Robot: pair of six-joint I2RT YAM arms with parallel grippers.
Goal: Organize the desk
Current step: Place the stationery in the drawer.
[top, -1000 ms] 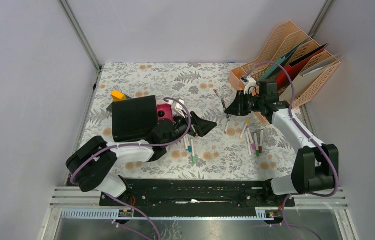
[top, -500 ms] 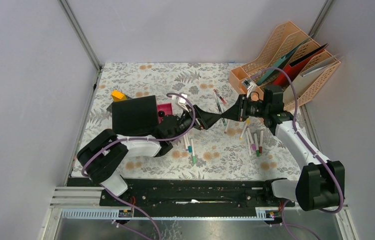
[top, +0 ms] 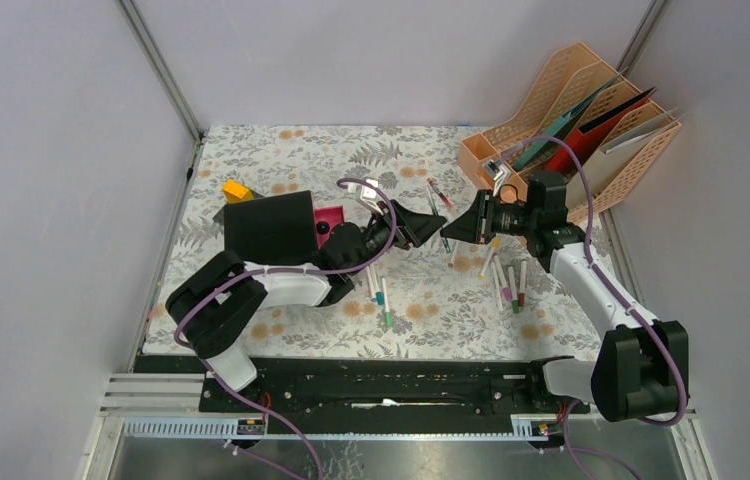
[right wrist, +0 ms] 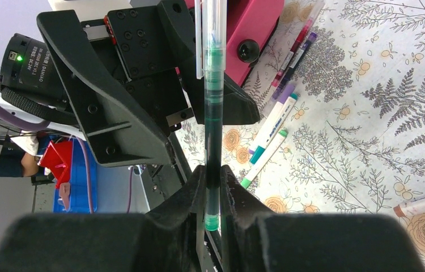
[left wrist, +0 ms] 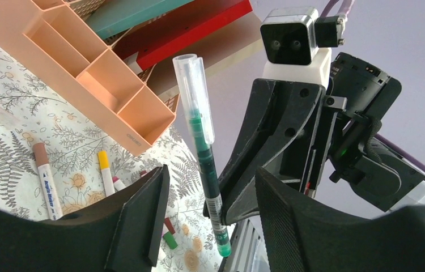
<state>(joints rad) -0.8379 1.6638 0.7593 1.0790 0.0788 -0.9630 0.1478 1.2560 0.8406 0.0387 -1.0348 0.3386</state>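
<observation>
The desk (top: 281, 150) is a tabletop under pale fern-print cloth. My right gripper (right wrist: 213, 175) is shut on the near end of a green pen with a clear cap (right wrist: 213, 102) and holds it roughly level above the desk's middle. My left gripper (left wrist: 210, 181) is open, with the same pen (left wrist: 202, 130) in the gap between its jaws, touching neither finger. In the top view the two grippers meet tip to tip, the left gripper (top: 421, 225) facing the right gripper (top: 458, 228).
Loose markers (top: 381, 295) lie on the cloth (top: 511, 280) and by the left arm. An orange compartment tray (top: 481, 160) and file rack (top: 591, 120) stand at the back right. A black box (top: 269, 235), a magenta item (top: 329, 218) and a yellow piece (top: 237, 189) sit left. A black rail (top: 391, 385) runs along the front.
My left gripper has reached right and up toward the right gripper, and the two now meet. The right gripper shifted slightly left with the pen. The left jaws now stand either side of the pen.
</observation>
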